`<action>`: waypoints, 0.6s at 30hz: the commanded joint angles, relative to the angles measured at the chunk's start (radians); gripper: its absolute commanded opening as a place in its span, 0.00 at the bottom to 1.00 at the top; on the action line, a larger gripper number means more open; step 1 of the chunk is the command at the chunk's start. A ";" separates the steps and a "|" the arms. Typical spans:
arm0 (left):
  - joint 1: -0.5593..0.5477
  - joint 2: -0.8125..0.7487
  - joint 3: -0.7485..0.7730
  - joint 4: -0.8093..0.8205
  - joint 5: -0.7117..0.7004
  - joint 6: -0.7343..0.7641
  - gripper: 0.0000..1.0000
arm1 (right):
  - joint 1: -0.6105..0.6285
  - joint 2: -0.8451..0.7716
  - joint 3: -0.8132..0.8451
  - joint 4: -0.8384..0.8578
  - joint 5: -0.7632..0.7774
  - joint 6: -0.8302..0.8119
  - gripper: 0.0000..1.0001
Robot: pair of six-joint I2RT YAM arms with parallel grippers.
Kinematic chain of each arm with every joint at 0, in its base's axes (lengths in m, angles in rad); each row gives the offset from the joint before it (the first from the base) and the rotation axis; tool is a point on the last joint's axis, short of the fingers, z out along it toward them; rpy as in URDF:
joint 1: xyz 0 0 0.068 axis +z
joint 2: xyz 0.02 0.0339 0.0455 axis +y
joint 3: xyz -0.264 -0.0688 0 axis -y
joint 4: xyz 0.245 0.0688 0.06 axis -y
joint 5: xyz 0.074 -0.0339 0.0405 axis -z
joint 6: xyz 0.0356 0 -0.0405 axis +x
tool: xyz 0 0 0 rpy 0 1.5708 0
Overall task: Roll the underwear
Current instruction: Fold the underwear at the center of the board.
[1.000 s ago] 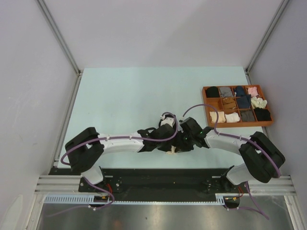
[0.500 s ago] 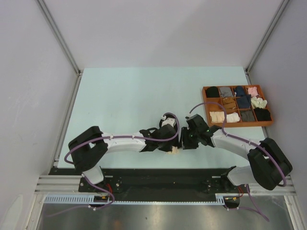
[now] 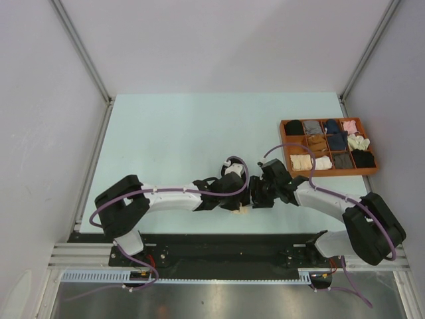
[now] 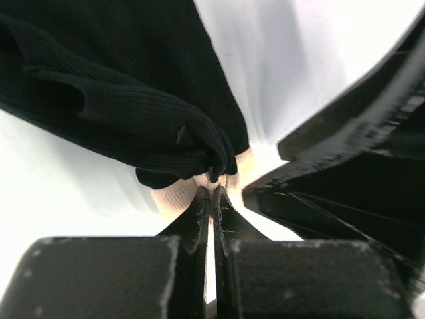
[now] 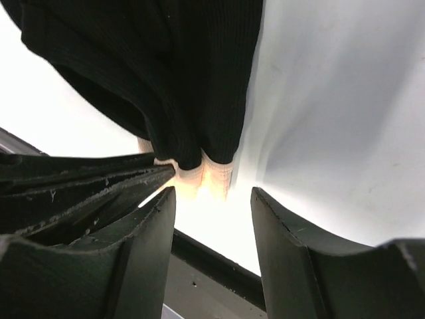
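Black underwear (image 4: pixel 133 100) with a pale beige waistband (image 4: pixel 174 198) lies bunched near the table's front edge. From the top only a bit of its waistband (image 3: pixel 242 211) shows between the two wrists. My left gripper (image 4: pixel 211 193) is shut, pinching the waistband's edge at its tips. In the right wrist view the same underwear (image 5: pixel 166 73) hangs just ahead of my right gripper (image 5: pixel 212 196), which is open. The waistband's folds (image 5: pixel 214 176) sit in front of the gap, touching neither finger. The left fingers (image 5: pixel 86 179) show at that view's left.
An orange compartment tray (image 3: pixel 332 173) with rolled garments in several colours stands at the right of the table. The table's front edge and a black rail (image 3: pixel 226 240) lie just behind the grippers. Both arms meet at the front middle.
My right gripper has opened and let go of the waistband, and its arm has shifted a little to the right. The left gripper stays shut on the waistband.
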 commanded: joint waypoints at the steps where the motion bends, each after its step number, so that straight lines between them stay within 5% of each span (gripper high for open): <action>1: -0.011 0.000 -0.020 0.059 0.059 -0.004 0.04 | -0.001 0.023 -0.009 0.023 0.022 0.004 0.54; 6: -0.009 -0.033 -0.055 0.094 0.068 -0.018 0.24 | -0.003 0.038 -0.020 0.000 0.074 -0.006 0.54; 13: -0.011 -0.076 -0.109 0.146 0.079 -0.038 0.65 | -0.007 0.009 -0.026 -0.003 0.062 0.002 0.56; 18: -0.011 -0.142 -0.147 0.217 0.073 -0.036 0.73 | -0.027 -0.034 -0.027 -0.034 0.076 -0.006 0.59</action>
